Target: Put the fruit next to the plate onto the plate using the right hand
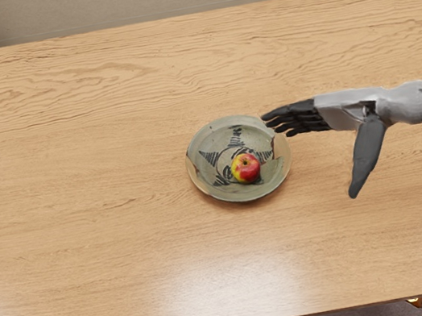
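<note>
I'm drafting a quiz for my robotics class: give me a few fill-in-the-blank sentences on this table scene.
1. The apple lies ____ the plate.
2. The right hand is beside the plate's rim, on the picture's ____ side.
3. Its fingers are spread and hold ____.
4. The table has a top made of ____.
Missing words: on; right; nothing; wood.

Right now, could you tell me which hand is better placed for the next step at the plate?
Right. The right hand hovers open beside the plate, at its right rim, apple already on it; the left arm is out of view.
</note>
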Action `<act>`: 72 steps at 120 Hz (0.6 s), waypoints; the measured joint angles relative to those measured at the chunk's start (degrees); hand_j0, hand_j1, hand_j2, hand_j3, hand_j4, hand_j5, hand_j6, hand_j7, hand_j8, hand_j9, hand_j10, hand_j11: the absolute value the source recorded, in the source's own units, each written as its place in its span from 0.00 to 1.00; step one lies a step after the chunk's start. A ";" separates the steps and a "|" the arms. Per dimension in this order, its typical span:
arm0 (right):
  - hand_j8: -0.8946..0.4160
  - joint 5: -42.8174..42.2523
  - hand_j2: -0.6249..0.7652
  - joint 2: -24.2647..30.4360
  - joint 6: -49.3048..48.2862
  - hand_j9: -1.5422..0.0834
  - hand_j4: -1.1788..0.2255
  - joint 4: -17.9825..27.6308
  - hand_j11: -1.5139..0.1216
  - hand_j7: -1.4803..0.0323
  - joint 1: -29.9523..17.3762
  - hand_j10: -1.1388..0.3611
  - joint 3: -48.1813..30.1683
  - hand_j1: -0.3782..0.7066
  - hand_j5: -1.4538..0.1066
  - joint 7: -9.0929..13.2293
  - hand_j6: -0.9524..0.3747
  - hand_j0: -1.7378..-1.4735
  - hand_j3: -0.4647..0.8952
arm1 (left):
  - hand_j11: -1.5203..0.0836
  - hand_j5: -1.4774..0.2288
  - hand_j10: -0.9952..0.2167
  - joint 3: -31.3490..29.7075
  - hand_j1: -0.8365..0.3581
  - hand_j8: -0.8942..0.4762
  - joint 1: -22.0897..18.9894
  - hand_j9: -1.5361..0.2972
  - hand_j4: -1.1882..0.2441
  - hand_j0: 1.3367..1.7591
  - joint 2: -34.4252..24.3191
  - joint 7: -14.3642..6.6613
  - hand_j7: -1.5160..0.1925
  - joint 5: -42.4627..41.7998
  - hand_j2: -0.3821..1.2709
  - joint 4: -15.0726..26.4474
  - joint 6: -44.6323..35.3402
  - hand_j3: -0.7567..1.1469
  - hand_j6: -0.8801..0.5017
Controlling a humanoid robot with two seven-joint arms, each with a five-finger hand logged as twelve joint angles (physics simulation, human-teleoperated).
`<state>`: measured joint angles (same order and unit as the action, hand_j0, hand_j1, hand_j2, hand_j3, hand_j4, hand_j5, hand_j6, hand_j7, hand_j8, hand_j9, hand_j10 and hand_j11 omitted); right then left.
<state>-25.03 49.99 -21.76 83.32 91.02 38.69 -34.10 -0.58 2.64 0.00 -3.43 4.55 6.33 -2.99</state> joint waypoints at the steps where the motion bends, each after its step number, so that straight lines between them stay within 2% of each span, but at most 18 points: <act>1: 0.64 -0.56 0.44 0.25 -0.08 0.90 0.80 0.05 0.88 0.93 -0.19 0.72 0.00 0.09 0.89 -0.07 0.68 0.30 0.34 | 0.75 0.68 0.62 0.00 0.75 0.47 0.00 0.67 0.66 0.76 0.00 0.00 0.70 0.00 0.26 0.00 0.00 0.40 0.46; 18: 0.64 -5.72 0.44 4.73 -2.96 0.91 0.80 0.50 0.88 0.93 -1.87 0.72 -0.19 0.09 0.89 -0.68 0.68 0.30 0.34 | 0.75 0.68 0.62 0.00 0.75 0.47 0.00 0.67 0.66 0.76 0.00 0.00 0.70 0.01 0.26 0.00 0.00 0.40 0.46; 38: 0.64 -5.49 0.44 10.18 -10.75 0.91 0.80 -1.28 0.88 0.93 -3.59 0.72 -4.31 0.09 0.89 -0.85 0.67 0.30 0.34 | 0.75 0.68 0.62 0.02 0.75 0.47 0.00 0.67 0.66 0.76 0.00 0.00 0.70 0.00 0.26 0.00 0.00 0.40 0.46; 58: 0.64 -2.08 0.44 10.76 -12.71 0.91 0.80 -6.77 0.88 0.93 -13.79 0.72 -17.74 0.08 0.89 -0.89 0.67 0.30 0.34 | 0.75 0.68 0.62 0.03 0.75 0.47 0.00 0.67 0.66 0.76 0.00 0.00 0.70 -0.01 0.26 0.00 0.00 0.40 0.46; 72: 0.64 2.72 0.44 11.02 -13.04 0.91 0.80 -8.23 0.88 0.93 -17.26 0.72 -22.56 0.08 0.89 -0.89 0.67 0.30 0.34 | 0.75 0.68 0.62 0.03 0.75 0.47 0.00 0.67 0.66 0.76 0.00 0.00 0.70 0.00 0.26 0.00 0.00 0.40 0.46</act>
<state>-22.31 61.02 -34.80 75.08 73.76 16.14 -35.00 -0.54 2.64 0.00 -3.42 4.55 6.32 -2.99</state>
